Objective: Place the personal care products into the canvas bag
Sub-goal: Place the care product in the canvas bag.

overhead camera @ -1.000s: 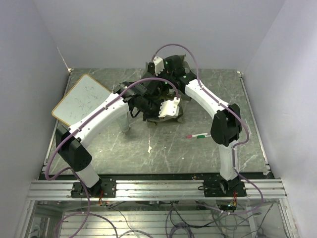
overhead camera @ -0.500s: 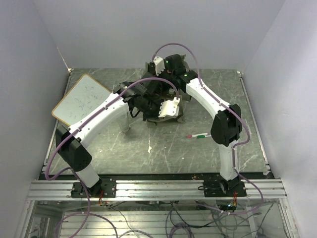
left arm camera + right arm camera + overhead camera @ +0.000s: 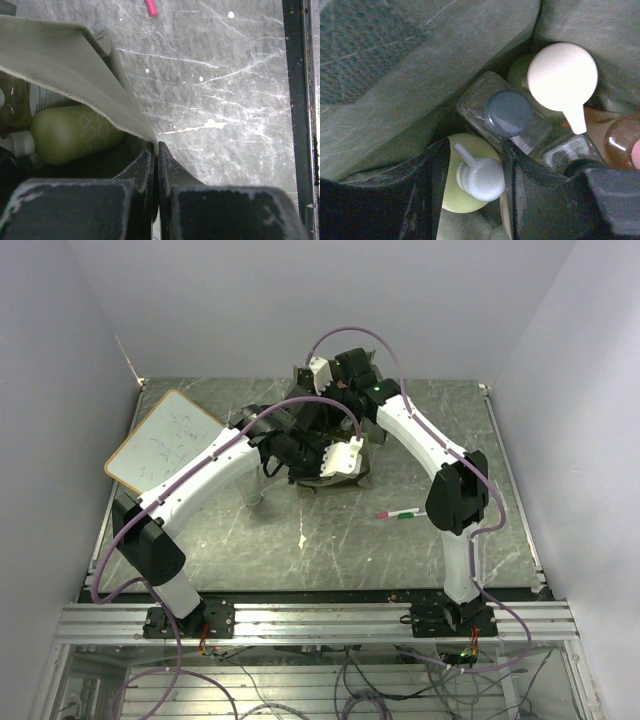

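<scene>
The olive canvas bag (image 3: 367, 465) stands at mid table. My left gripper (image 3: 156, 145) is shut on the bag's fabric rim (image 3: 65, 55) and holds it outward; it also shows in the top view (image 3: 345, 472). Inside lie a yellow-green bottle (image 3: 75, 132) and an amber bottle (image 3: 15, 105). My right gripper (image 3: 475, 150) reaches down into the bag (image 3: 445, 60), its jaws apart on either side of a yellow-green bottle (image 3: 455, 197) with a white pump cap (image 3: 482, 177); a gap shows at the right finger. A clear bottle with a grey cap (image 3: 507, 113), a white round cap (image 3: 562, 75) and an amber bottle (image 3: 622, 142) stand beside it.
A red-white pen and a green-white pen (image 3: 400, 513) lie on the table right of the bag; the red one's pink tip shows in the left wrist view (image 3: 150, 7). A wood-framed whiteboard (image 3: 165, 440) lies at the far left. Grey walls enclose the table.
My right wrist has shifted slightly back and up over the bag. The left arm and the bag have not moved.
</scene>
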